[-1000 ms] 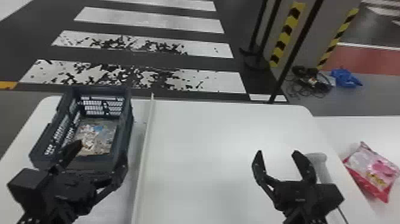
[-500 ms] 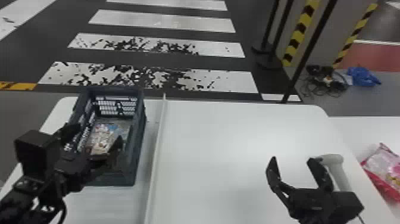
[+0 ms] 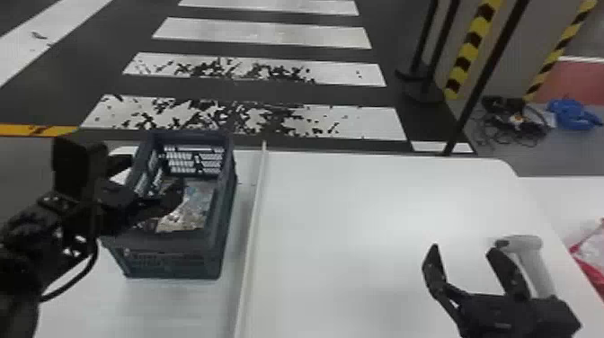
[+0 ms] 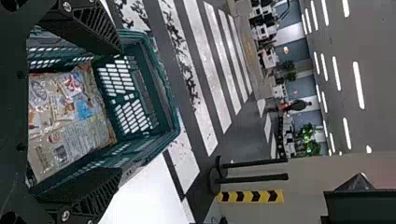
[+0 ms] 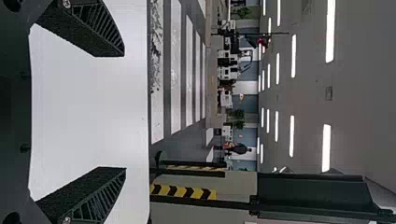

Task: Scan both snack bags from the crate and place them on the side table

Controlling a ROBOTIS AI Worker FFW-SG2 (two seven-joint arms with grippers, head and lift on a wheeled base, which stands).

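The left gripper (image 3: 151,173), jaws wide and empty, is at the left crate (image 3: 166,265), snack bag (image 3: 193,206) inside; the right gripper (image 3: 464,250), jaws spread, empty, is near the scanner (image 3: 535,265). Seemingly another bag (image 3: 592,251) lies right.

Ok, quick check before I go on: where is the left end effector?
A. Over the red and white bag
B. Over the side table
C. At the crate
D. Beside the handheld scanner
C: the left end effector is at the crate, and the left wrist view frames the snack bag in it between the open fingers.
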